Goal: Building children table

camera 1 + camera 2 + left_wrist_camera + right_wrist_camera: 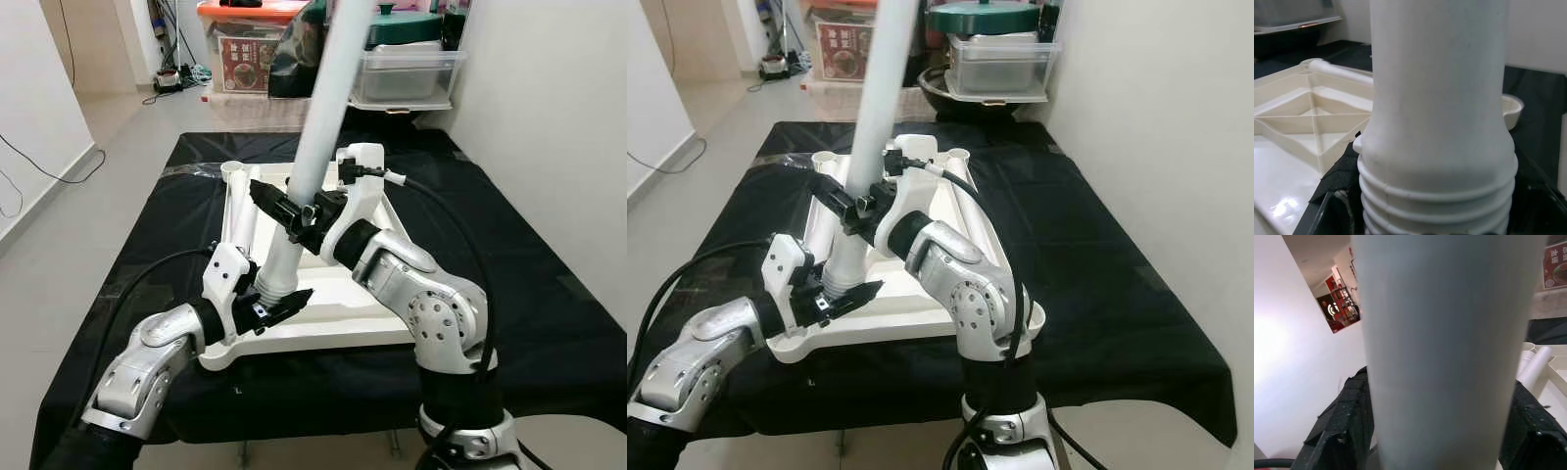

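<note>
A white table leg [315, 147] stands nearly upright, tilted slightly, its ribbed lower end at a near corner of the upturned white table panel [333, 318] lying on the black-covered tabletop [549, 323]. The left claw [276, 305] reaches in low with bent elbow — closed around the ribbed end. The right claw [290, 213], forearm angled across, clamps the leg higher up — both black fingers against it.
</note>
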Tool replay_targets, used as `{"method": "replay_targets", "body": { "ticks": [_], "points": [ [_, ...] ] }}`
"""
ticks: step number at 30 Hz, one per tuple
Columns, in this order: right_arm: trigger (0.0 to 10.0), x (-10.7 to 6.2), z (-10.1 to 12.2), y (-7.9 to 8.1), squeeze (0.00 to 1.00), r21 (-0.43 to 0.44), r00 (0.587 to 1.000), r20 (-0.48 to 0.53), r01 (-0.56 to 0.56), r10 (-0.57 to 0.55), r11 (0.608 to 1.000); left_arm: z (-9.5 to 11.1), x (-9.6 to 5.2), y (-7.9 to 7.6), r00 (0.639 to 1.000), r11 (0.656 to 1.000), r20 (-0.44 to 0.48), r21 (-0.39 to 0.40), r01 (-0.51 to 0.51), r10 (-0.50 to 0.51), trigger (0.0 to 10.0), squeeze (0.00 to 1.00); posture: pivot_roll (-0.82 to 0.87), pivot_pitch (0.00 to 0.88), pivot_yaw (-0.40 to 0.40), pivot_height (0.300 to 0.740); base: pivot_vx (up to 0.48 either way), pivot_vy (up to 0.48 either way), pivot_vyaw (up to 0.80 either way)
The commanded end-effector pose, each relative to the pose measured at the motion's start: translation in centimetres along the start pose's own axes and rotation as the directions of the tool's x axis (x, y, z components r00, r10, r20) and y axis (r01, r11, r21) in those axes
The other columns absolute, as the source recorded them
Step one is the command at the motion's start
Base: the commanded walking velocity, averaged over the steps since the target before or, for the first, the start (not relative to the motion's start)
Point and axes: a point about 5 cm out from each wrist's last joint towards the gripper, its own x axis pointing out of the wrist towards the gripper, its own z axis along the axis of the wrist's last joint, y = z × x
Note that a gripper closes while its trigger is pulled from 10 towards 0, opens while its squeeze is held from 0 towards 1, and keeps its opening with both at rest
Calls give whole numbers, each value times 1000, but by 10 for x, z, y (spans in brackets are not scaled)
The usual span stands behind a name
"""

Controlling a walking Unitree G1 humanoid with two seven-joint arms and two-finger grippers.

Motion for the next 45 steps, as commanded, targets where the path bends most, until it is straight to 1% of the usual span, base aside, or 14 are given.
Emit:
{"method": "replay_targets", "body": {
  "ticks": [1, 13, 14, 16, 17, 29, 30, 31, 32, 38, 41, 43, 44, 45],
  "points": [
    [10000, -2, -2, -3, 0, 40, 1000, -16, -7, 7, 999, -3, -4, -3, 999, 998, -24, 48, 27, -26, 10000, 0, -21, 0, -21, 740, 0, 0, 0],
    [10000, -1, 14, -7, 0, 76, 999, 50, -21, 17, 997, -13, -6, -9, 998, 998, -52, 51, 48, -45, 10000, 0, -21, 0, -18, 740, 0, 0, 0],
    [7098, -2, 14, -5, 0, 78, 998, 52, -32, 28, 996, -14, -6, -9, 998, 998, -54, 51, 48, -45, 10000, 0, -21, 0, -17, 740, 0, 0, 0],
    [7098, -2, 14, -4, 0, 79, 998, 53, -39, 35, 996, -14, -6, -10, 997, 998, -55, 51, 48, -46, 10000, 0, -21, 0, -17, 740, 0, 0, 0],
    [0, -4, 14, -1, 0, 84, 997, 59, -59, 54, 995, -15, -6, -10, 997, 997, -58, 53, 50, -47, 10000, 0, -21, 0, -17, 740, 0, 0, 0],
    [0, -9, 5, 10, 0, 109, 990, 34, -136, 133, 985, -15, -7, -6, 998, 996, -55, 81, 41, -37, 10000, 0, -24, 0, -15, 740, 0, 0, 0],
    [0, -10, 4, 10, 0, 111, 990, 32, -138, 136, 984, -15, -7, -5, 998, 996, -48, 79, 37, -34, 10000, 604, -24, 0, -15, 740, 0, 0, 0],
    [0, -10, 4, 10, 0, 111, 990, 32, -138, 136, 984, -15, -7, -5, 998, 996, -48, 79, 37, -34, 10000, 604, -24, 0, -15, 740, 0, 0, 0],
    [0, -11, 3, 9, 0, 109, 990, 31, -139, 137, 984, -13, -8, -4, 999, 997, -33, 68, 31, -29, 10000, 1000, -22, 0, -15, 740, 0, 0, 0],
    [0, -15, 5, 2, 0, 83, 992, 32, -126, 124, 988, -4, -10, 2, 1000, 999, 30, 34, -3, 2, 10000, 1000, -17, 0, -18, 740, 0, 0, 0],
    [0, -24, 11, -18, 0, 26, 997, 33, -73, 72, 997, 5, -15, 3, 997, 1000, 77, -16, -9, 11, 10000, 1000, -2, 0, -24, 740, 0, 0, 0],
    [0, -24, 11, -18, 0, 26, 997, 33, -73, 72, 997, 5, -15, 3, 997, 1000, 77, -16, -9, 11, 10000, 1000, -2, 0, -24, 740, 0, 0, 0],
    [0, -29, 15, -28, 0, -3, 999, 33, -44, 44, 999, 7, -18, 1, 996, 999, 85, -31, -7, 10, 10000, 1000, -2, 0, -24, 740, 0, 0, 0],
    [0, -29, 15, -28, 0, -3, 999, 33, -44, 44, 999, 7, -18, 1, 996, 999, 85, -31, -7, 10, 10000, 1000, -2, 0, -24, 740, 0, 0, 0]
  ]
}}
